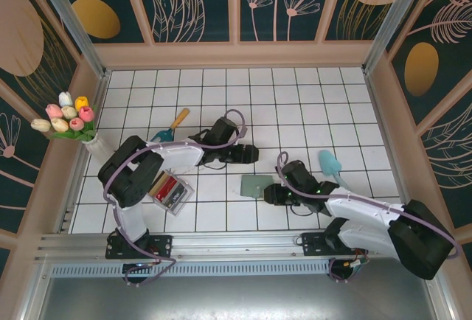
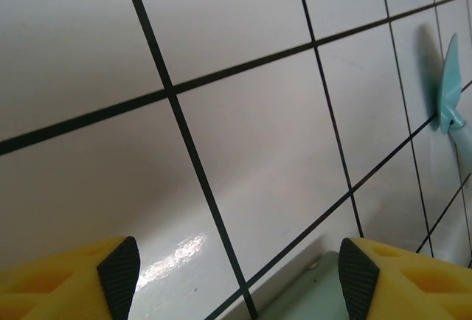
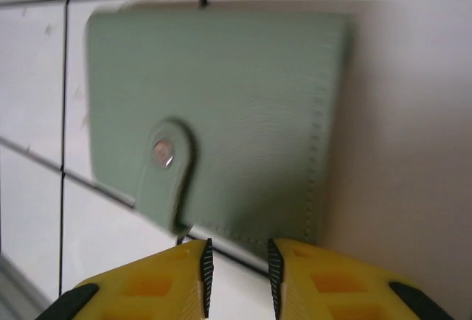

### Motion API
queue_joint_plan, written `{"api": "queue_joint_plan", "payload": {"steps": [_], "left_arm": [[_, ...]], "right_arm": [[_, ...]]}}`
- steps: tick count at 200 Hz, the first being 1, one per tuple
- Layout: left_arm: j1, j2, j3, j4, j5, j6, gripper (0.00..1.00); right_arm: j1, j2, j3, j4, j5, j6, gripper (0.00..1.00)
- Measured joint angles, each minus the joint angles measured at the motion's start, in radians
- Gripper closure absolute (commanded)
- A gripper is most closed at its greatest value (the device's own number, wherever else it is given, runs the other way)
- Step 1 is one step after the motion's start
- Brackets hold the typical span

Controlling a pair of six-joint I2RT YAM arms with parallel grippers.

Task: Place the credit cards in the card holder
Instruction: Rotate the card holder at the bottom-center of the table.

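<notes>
We see the tiled bench [image 1: 310, 99]; left gripper [image 2: 236, 276] spread wide over bare tile, holding nothing; right gripper [image 3: 237, 261] nearly closed at the near edge of the card holder [image 3: 243, 99], can't tell if it's pinching; holder lies flat, snapped closed; credit cards [image 1: 169, 189] in clear tray [image 1: 155, 186] by the left arm

The left arm [image 1: 177, 156] and the right arm [image 1: 361, 213] share white tube links, bulky black joint housings and black bases, each trailed by a looping lilac cable [image 1: 107, 178], and their jaws are yellow latticed fingers [image 3: 147, 290] faced with ribbed black pads [image 3: 207, 272].
</notes>
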Motion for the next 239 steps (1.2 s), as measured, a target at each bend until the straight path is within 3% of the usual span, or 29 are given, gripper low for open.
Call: {"api": "queue_joint_plan", "payload": {"steps": [48, 92, 125, 172, 239], "left_arm": [[-0.018, 0.036, -0.022, 0.114, 0.039, -0.034, 0.36], [-0.028, -0.032, -0.167, 0.202, 0.026, -0.092, 0.40], [-0.040, -0.130, -0.312, 0.262, 0.024, -0.149, 0.41], [-0.050, -0.124, -0.320, 0.283, 0.034, -0.162, 0.48], [-0.071, -0.082, -0.291, 0.277, 0.098, -0.171, 0.62]], "right_arm": [[-0.109, 0.117, 0.026, 0.114, 0.026, 0.014, 0.70], [-0.147, 0.241, 0.109, 0.144, 0.029, 0.014, 0.68], [-0.148, 0.175, 0.108, 0.104, 0.039, 0.018, 0.65], [-0.127, 0.032, 0.048, 0.075, 0.019, 0.068, 0.66], [-0.127, 0.124, 0.008, 0.142, -0.016, 0.137, 0.73]]}}
